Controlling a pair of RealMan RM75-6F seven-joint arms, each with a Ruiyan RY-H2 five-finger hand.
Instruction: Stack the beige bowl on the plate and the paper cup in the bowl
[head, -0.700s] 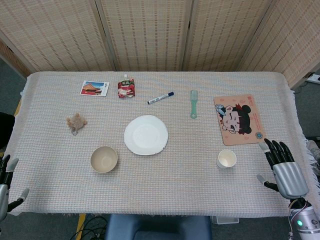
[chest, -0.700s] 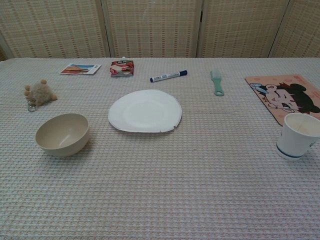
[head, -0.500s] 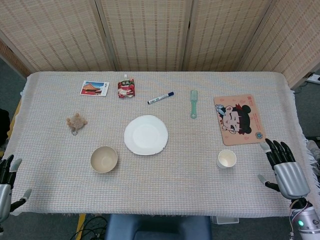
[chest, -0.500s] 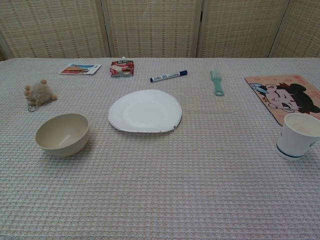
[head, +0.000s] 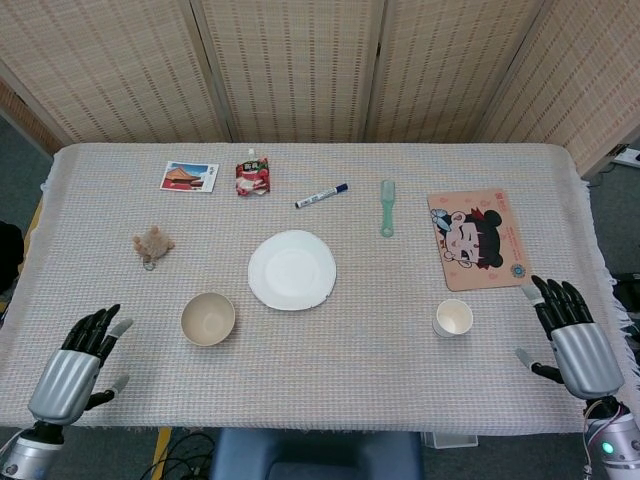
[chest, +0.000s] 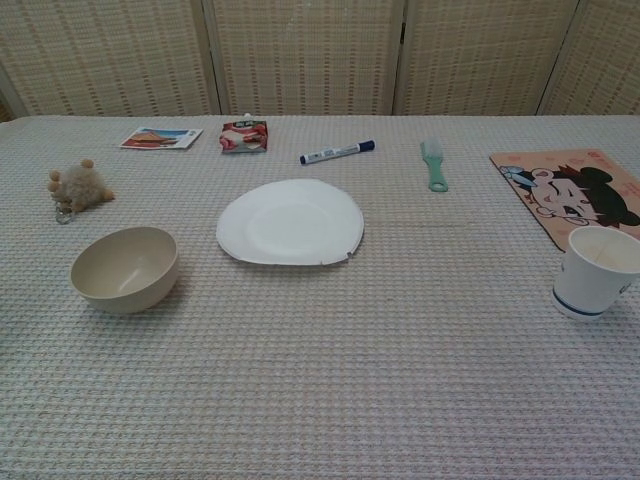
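The left hand (head: 72, 367), silver with black fingers, hovers over the near left corner of the counter (head: 360, 360); its fingers are apart and it holds nothing. To its right, a little farther in, the round beige bowl (head: 208, 318) stands upright on the woven cloth, apart from the hand. The right hand (head: 575, 340) is at the near right edge, also with fingers spread and nothing in them. Just to its left stands the white paper cup (head: 453, 318), upright, not touching the hand.

Between the bowl and the cup, slightly farther back, lies the flat white paper plate (head: 292, 270), with nothing on it. The bowl is near the plate but not touching it.

Farther out, a small fluffy tan toy (head: 152, 245) lies on the left side. Along the far part of the counter, from left to right, are a picture postcard (head: 189, 176), a red snack pouch (head: 252, 176), a blue and white marker pen (head: 321, 195), and a pale green brush (head: 387, 207). A pink cartoon mat (head: 478, 239) lies on the right, just beyond the cup.
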